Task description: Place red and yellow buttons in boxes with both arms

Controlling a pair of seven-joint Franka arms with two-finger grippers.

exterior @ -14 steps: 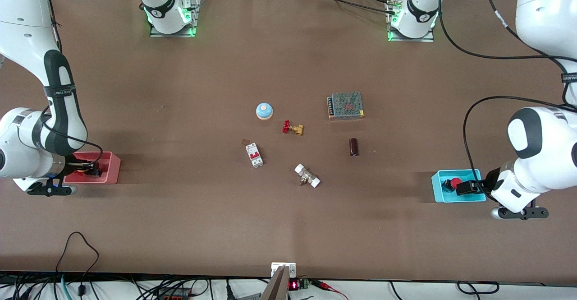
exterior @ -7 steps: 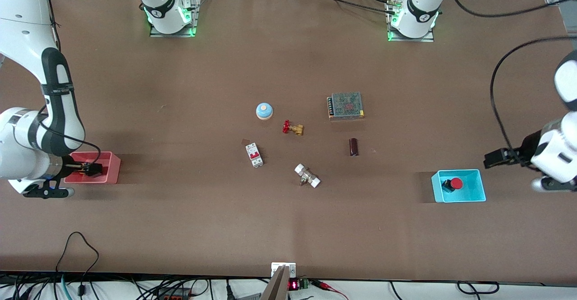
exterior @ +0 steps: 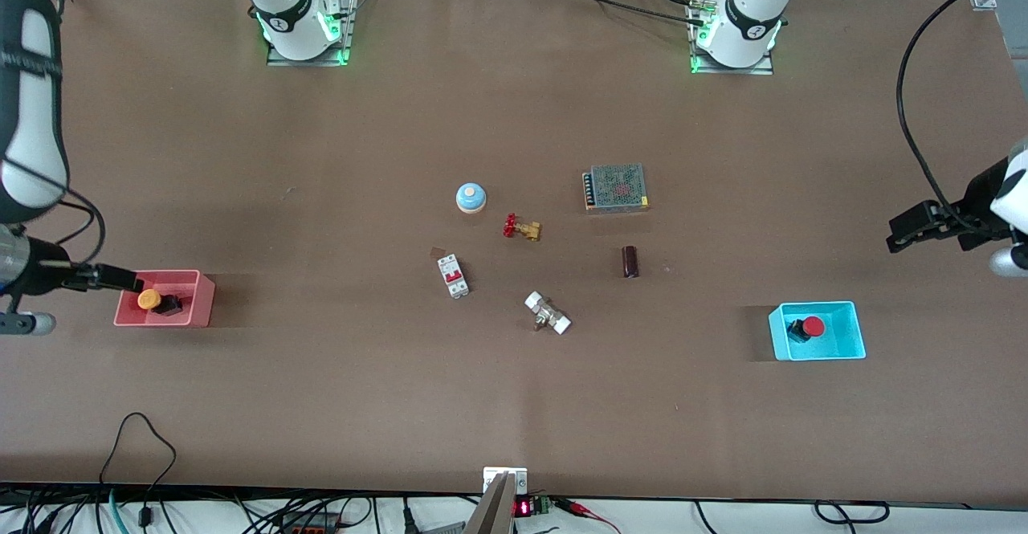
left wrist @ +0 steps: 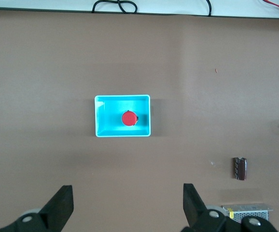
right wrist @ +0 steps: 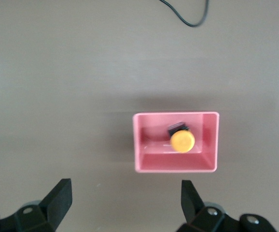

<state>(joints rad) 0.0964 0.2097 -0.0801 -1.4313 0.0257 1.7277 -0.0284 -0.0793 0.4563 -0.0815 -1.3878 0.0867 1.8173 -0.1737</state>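
the red-capped black push-button lies in the cyan plastic bin, the orange-yellow-capped button in the pink-red plastic bin. the left gripper and the right gripper hang above those bins, wide open, empty.

Left wrist view | red button sits inside cyan box on brown table | left pincer spread wide, empty, above bare table beside box

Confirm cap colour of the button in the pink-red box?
Orange-yellow cap on a black body, lying in the pink-red box. Clearest in the right wrist view.
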